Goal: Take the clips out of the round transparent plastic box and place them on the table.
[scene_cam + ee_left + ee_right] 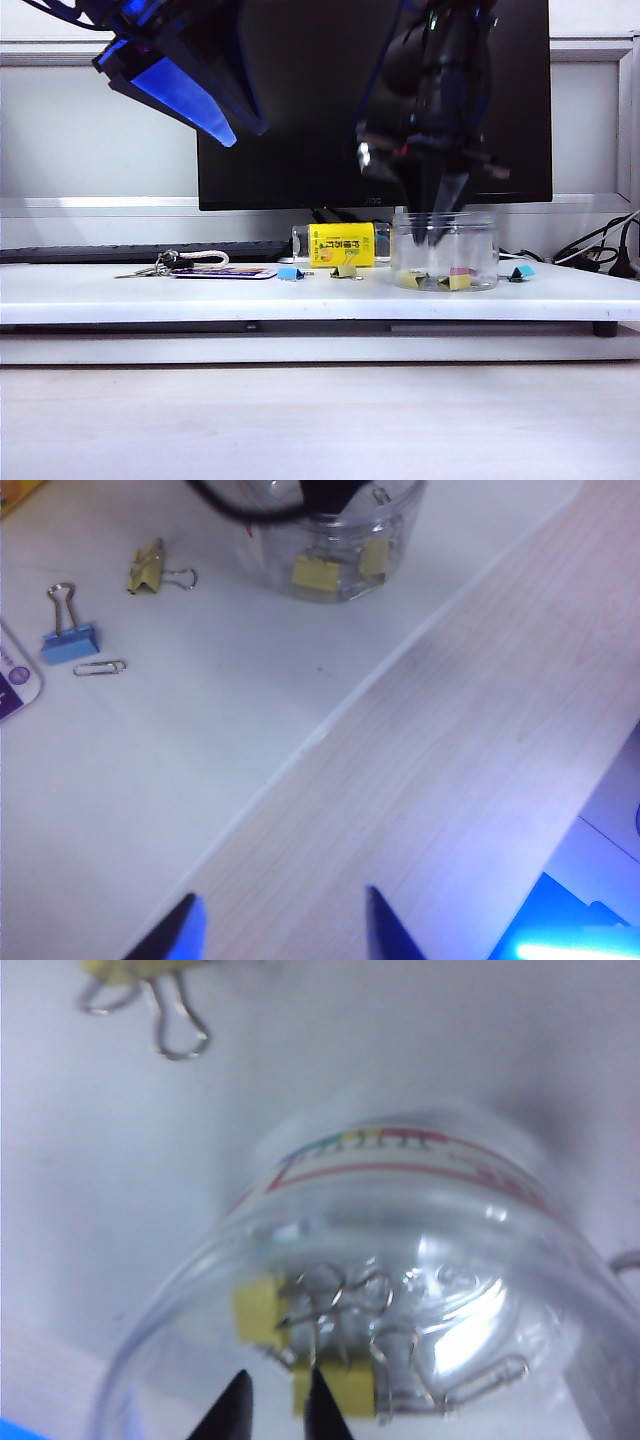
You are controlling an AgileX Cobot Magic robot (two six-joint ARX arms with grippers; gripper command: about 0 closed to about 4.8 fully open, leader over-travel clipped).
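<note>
The round transparent plastic box [445, 252] stands on the white table [130, 292], right of centre. Pale-yellow clips [458, 282] lie on its floor. My right gripper [437, 230] reaches down into it from above. In the right wrist view its dark fingertips [279, 1392] stand a narrow gap apart just over a yellow clip [340, 1388], with nothing between them; another clip [260, 1310] lies beside it. One olive clip [346, 270] rests on the table left of the box [330, 540]. My left gripper [285, 920] hangs open and empty, high at the upper left [200, 105].
A clear bottle with a yellow label lies behind the olive clip [147, 570]. A blue clip [70, 640], a paper clip [100, 667], keys [165, 265] and a card [225, 271] lie to the left. A teal clip [520, 271] and cables [600, 250] are right of the box. A monitor [300, 120] stands behind.
</note>
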